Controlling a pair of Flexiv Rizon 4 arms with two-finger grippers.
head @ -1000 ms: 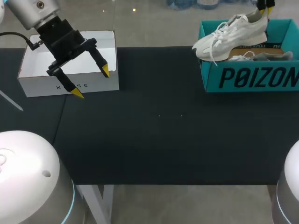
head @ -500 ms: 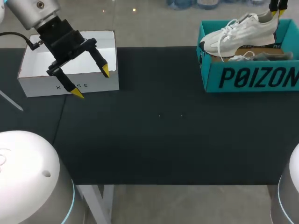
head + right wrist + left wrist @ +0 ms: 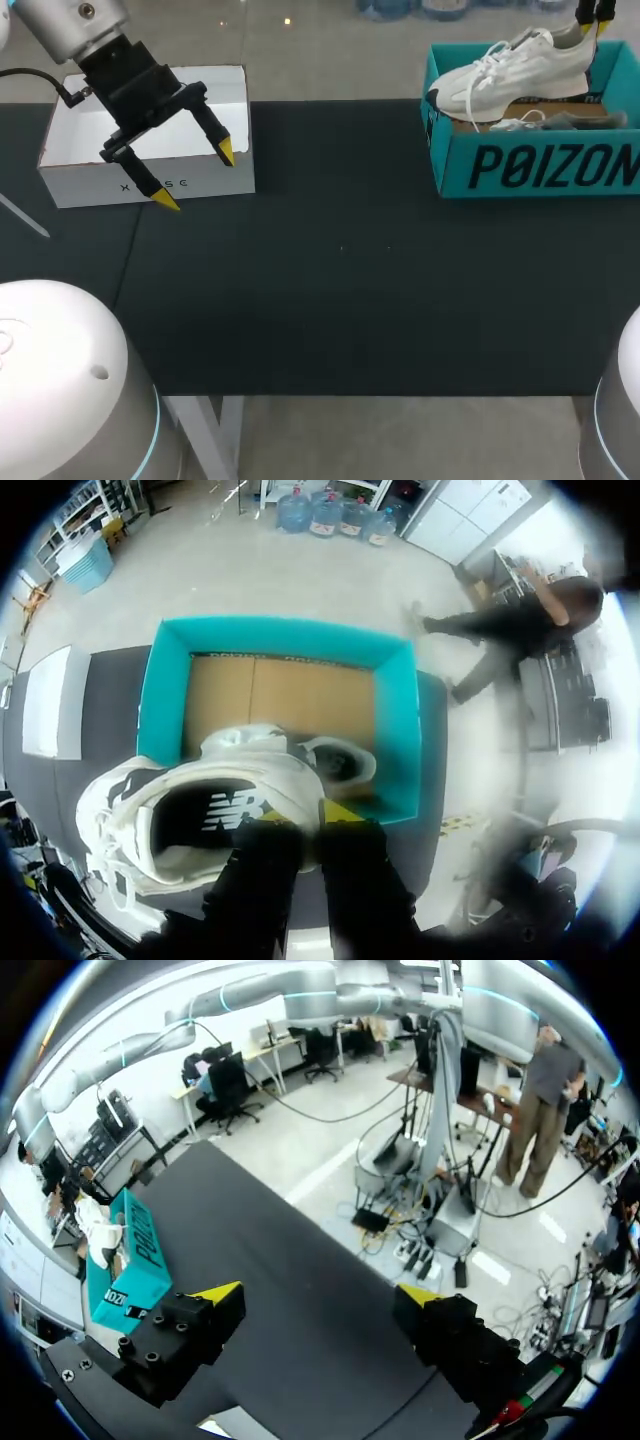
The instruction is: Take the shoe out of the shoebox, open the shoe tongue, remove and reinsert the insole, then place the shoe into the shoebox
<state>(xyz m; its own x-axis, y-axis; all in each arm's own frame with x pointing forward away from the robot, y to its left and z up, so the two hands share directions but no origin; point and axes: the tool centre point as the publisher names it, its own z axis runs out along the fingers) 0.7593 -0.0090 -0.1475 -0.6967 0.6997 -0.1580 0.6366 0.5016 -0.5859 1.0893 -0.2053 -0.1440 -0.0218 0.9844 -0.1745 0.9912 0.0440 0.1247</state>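
A white sneaker hangs over the teal shoebox at the table's far right, toe pointing left. My right gripper is shut on its heel collar. In the right wrist view the sneaker lies just under the gripper, above the shoebox and its cardboard floor. A second shoe rests inside the box. My left gripper stands open and empty over the front of a white box, far from the sneaker. From the left wrist, that gripper faces bare mat with the shoebox off to one side.
A shallow white box sits at the far left of the dark mat. The second shoe and loose laces lie in the teal box under the held sneaker.
My right gripper carried the sneaker a little to the right, so its toe no longer overhangs the box's left wall. The left arm has not moved.
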